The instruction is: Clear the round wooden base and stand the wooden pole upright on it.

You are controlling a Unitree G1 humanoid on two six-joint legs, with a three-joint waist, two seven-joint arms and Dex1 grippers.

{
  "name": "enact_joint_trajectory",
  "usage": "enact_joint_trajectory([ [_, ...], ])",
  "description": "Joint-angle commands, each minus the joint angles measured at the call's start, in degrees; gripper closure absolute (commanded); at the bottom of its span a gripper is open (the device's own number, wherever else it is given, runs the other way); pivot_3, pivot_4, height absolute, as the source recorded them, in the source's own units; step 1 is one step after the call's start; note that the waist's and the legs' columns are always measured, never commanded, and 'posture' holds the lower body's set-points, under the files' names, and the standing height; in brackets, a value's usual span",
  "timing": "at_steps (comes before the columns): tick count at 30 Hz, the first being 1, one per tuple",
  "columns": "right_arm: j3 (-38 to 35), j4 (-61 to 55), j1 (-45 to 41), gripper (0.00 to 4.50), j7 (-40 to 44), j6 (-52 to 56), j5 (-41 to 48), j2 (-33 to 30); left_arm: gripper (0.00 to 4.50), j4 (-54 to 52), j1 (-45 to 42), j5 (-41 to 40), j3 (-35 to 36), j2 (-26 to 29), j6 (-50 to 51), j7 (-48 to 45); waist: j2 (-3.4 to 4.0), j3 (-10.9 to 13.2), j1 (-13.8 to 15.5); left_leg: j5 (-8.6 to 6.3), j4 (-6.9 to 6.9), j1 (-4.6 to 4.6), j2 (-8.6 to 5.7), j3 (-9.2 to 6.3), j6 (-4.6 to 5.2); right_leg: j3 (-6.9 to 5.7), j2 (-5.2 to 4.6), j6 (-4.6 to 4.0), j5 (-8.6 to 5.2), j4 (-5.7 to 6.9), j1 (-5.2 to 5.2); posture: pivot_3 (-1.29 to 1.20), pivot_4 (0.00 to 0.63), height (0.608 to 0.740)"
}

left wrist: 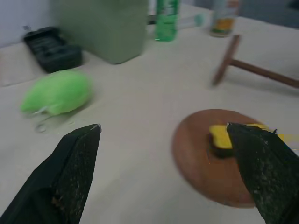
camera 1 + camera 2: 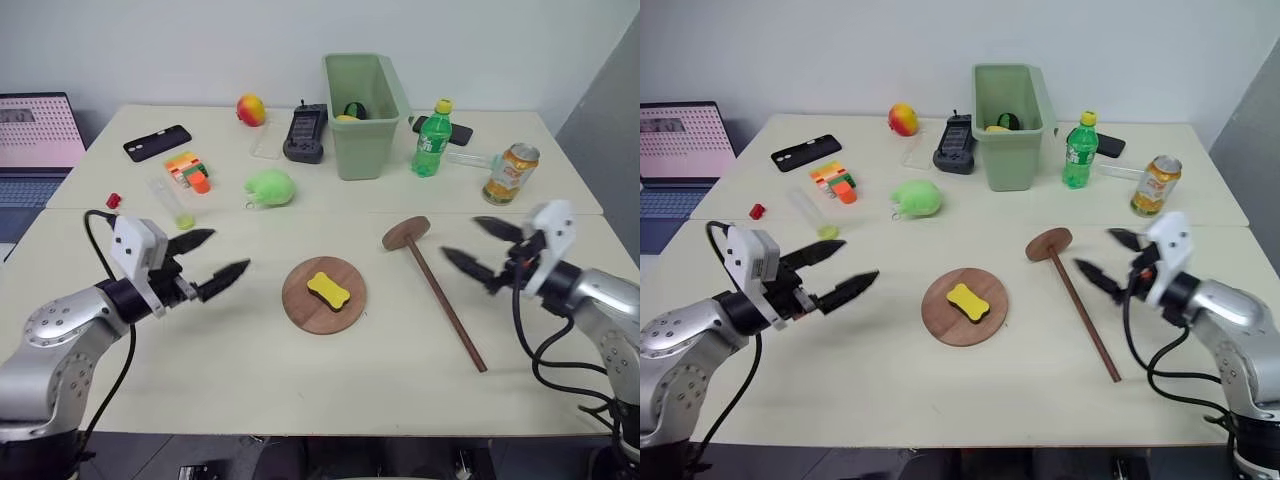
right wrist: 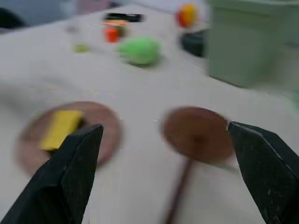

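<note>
Lying between both open fingers (image 2: 222, 255): wooden pole (image 2: 440, 300), round wooden base (image 2: 324, 294)

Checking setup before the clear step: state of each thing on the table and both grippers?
Round reddish-brown wooden base: flat on the table, yellow bone-shaped sponge on it.
Dark-brown wooden pole: lying on the table, disc end toward the bin.
Pale green plastic bin: upright, items inside.
Green plastic bottle: upright, yellow cap on.
Orange drink can: upright.
Left gripper: open, empty.
Right gripper: open, empty.
</note>
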Motion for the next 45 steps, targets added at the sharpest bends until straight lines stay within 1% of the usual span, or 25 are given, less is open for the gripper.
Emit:
enact_joint_trajectory([
  [1, 6.3, -2.6, -1.3, 0.07, -1.1, 0.6, -0.4, 3.0, 0.00, -6.7, 2.9, -4.4, 1.4, 0.7, 2.0, -1.3, 0.00, 0.0, 0.1, 0.00, 0.00, 0.00, -0.01, 0.00, 0.00, 0.00, -0.01, 0.00, 0.00, 0.00, 0.00, 0.00, 0.150, 0.740],
  [4, 13.6, -0.3, -2.3, 0.07, -3.9, -1.6, -5.7, 7.3, 0.00, -12.8, 9.4, -7.1, 2.7, 0.2, 3.2, -1.7, -0.01, 0.0, 0.1, 0.00, 0.02, 0.00, -0.04, 0.00, 0.00, 0.01, -0.03, 0.00, 0.00, -0.10, 0.06, 0.00, 0.150, 0.740],
  [7, 19.3, 2.3, -2.5, 0.07, -5.7, -3.3, -10.6, 10.6, 0.00, -16.7, 16.6, -7.6, 5.5, -0.5, 2.2, -2.6, -0.01, 0.0, 0.0, 0.00, 0.00, -0.03, -0.05, 0.01, -0.01, 0.03, -0.06, 0.00, 0.00, -0.15, 0.03, 0.00, 0.150, 0.740],
  [10, 21.8, 3.7, -2.4, 0.07, -6.9, -3.8, -13.2, 12.6, 0.00, -18.3, 20.3, -8.0, 6.9, -0.9, 1.3, -2.7, 0.02, 0.0, 0.0, 0.01, -0.03, -0.01, -0.04, 0.00, -0.02, 0.01, -0.05, 0.00, 0.00, -0.16, 0.02, 0.00, 0.150, 0.740],
  [13, 26.4, 4.3, -1.4, 0.07, -7.7, -4.3, -16.6, 14.3, 0.00, -19.7, 24.4, -7.0, 7.8, -2.5, -0.5, -3.1, 0.00, 0.0, 0.3, 0.01, -0.01, 0.02, -0.05, -0.06, -0.02, -0.05, -0.04, 0.00, 0.00, -0.16, 0.09, 0.00, 0.150, 0.740],
  [17, 29.2, 5.9, -1.2, 0.07, -8.9, -5.2, -20.0, 16.1, 0.00, -20.6, 27.0, -6.5, 7.9, -3.4, -1.7, -3.1, -0.01, 0.0, 0.1, 0.00, -0.02, 0.03, -0.06, -0.05, -0.01, -0.04, -0.04, 0.00, 0.00, -0.24, 0.13, 0.00, 0.150, 0.740],
  [22, 32.1, 9.6, -2.0, 0.07, -9.0, -7.4, -24.6, 17.2, 0.00, -20.9, 27.5, -6.2, 7.3, -3.9, -2.5, -2.1, -0.03, 0.0, 0.1, 0.00, -0.03, 0.03, -0.07, -0.05, -0.01, -0.05, -0.04, 0.00, 0.00, -0.25, 0.14, 0.00, 0.150, 0.740],
  [27, 31.1, 13.7, -3.3, 0.07, -11.0, -9.9, -28.1, 19.1, 0.00, -20.9, 27.4, -5.3, 6.4, -4.3, -3.4, -1.4, -0.03, 0.0, 0.1, 0.00, -0.04, 0.03, -0.07, -0.05, -0.01, -0.04, -0.03, 0.00, 0.00, -0.26, 0.14, 0.00, 0.150, 0.740],
  [29, 30.4, 14.6, -3.6, 0.44, -10.7, -11.0, -28.0, 19.8, 0.00, -20.7, 27.3, -4.9, 6.2, -4.5, -4.0, -1.2, -0.03, 0.0, 0.1, 0.00, -0.04, 0.04, -0.06, -0.05, -0.01, -0.05, -0.03, -0.01, 0.00, -0.27, 0.14, 0.00, 0.150, 0.740],
  [30, 30.2, 15.0, -3.6, 0.52, -10.4, -11.4, -28.0, 20.1, 0.00, -20.6, 27.2, -4.7, 6.0, -4.6, -4.2, -1.1, -0.03, 0.0, 0.1, 0.00, -0.05, 0.04, -0.06, -0.05, -0.01, -0.05, -0.03, -0.01, 0.00, -0.28, 0.14, 0.00, 0.150, 0.740],
  [31, 29.9, 15.2, -3.6, 0.82, -10.0, -11.8, -28.0, 20.3, 0.00, -20.5, 27.1, -4.6, 5.9, -4.7, -4.4, -1.0, -0.03, 0.0, 0.1, 0.00, -0.05, 0.04, -0.06, -0.05, -0.01, -0.05, -0.02, -0.01, 0.00, -0.28, 0.14, 0.00, 0.150, 0.740],
  [37, 29.2, 15.2, -3.2, 2.25, -8.4, -12.7, -28.1, 20.5, 0.00, -20.1, 27.1, -4.0, 5.4, -5.2, -5.4, -1.2, -0.02, 0.0, 0.1, 0.00, -0.05, 0.04, -0.06, -0.05, -0.01, -0.05, -0.03, -0.01, 0.00, -0.28, 0.14, 0.00, 0.150, 0.740],
  [38, 29.1, 15.3, -3.3, 2.54, -8.0, -12.8, -27.8, 20.5, 0.00, -19.9, 27.1, -3.9, 5.4, -5.2, -5.5, -1.3, -0.02, 0.0, 0.1, 0.00, -0.05, 0.04, -0.06, -0.05, -0.01, -0.04, -0.03, -0.01, 0.00, -0.28, 0.14, 0.00, 0.150, 0.740],
  [40, 28.9, 15.3, -3.4, 2.94, -7.3, -12.9, -27.5, 20.5, 0.00, -19.7, 27.1, -3.6, 5.2, -5.3, -5.9, -1.4, -0.02, 0.0, 0.1, 0.00, -0.06, 0.04, -0.06, -0.05, -0.01, -0.05, -0.03, -0.01, 0.00, -0.28, 0.14, 0.00, 0.150, 0.740],
  [44, 26.8, 14.0, -3.4, 3.18, -5.7, -12.7, -25.6, 20.7, 0.00, -18.7, 26.0, -3.2, 4.1, -5.3, -6.4, -1.4, -0.02, 0.0, 0.1, 0.00, -0.06, 0.04, -0.06, -0.05, -0.01, -0.04, -0.02, -0.01, 0.00, -0.29, 0.14, 0.00, 0.150, 0.740],
  [45, 24.8, 12.2, -3.4, 3.20, -4.5, -11.5, -22.9, 20.6, 0.00, -18.2, 24.5, -3.7, 3.8, -5.1, -5.9, -0.9, -0.02, 0.0, 0.1, 0.00, -0.05, 0.04, -0.07, -0.05, -0.01, -0.05, -0.03, -0.01, 0.00, -0.29, 0.15, 0.00, 0.150, 0.740],
])
